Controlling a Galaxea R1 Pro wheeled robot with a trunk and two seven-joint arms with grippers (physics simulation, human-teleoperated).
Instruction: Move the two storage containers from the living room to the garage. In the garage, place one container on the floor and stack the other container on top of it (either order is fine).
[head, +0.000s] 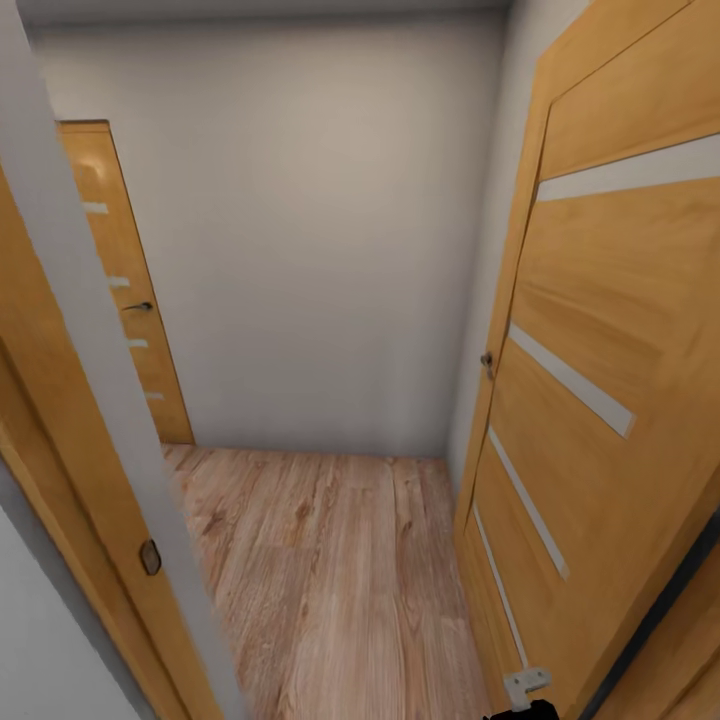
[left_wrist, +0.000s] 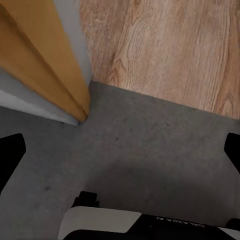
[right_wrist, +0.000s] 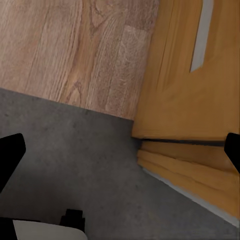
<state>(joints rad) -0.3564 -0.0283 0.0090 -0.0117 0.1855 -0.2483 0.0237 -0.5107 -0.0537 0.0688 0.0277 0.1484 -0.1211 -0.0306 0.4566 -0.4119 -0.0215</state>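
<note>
The two storage containers are out of view. I stand in a doorway facing a small room with wood-plank flooring (head: 330, 560) and white walls. In the left wrist view my left gripper (left_wrist: 120, 152) is open over the dark grey concrete floor (left_wrist: 150, 160), its black fingertips (left_wrist: 10, 155) spread wide with nothing between them. Seen from its own wrist camera, my right gripper (right_wrist: 120, 152) is open too, above the same concrete floor (right_wrist: 75, 150), also empty. The concrete meets the wood planks just ahead of both grippers.
An open orange wooden door (head: 610, 400) stands close on the right, its lower corner (right_wrist: 185, 100) near my right gripper. The door frame (head: 90, 400) is close on the left, its base (left_wrist: 55, 65) by my left gripper. A shut door (head: 125, 290) is at the far left.
</note>
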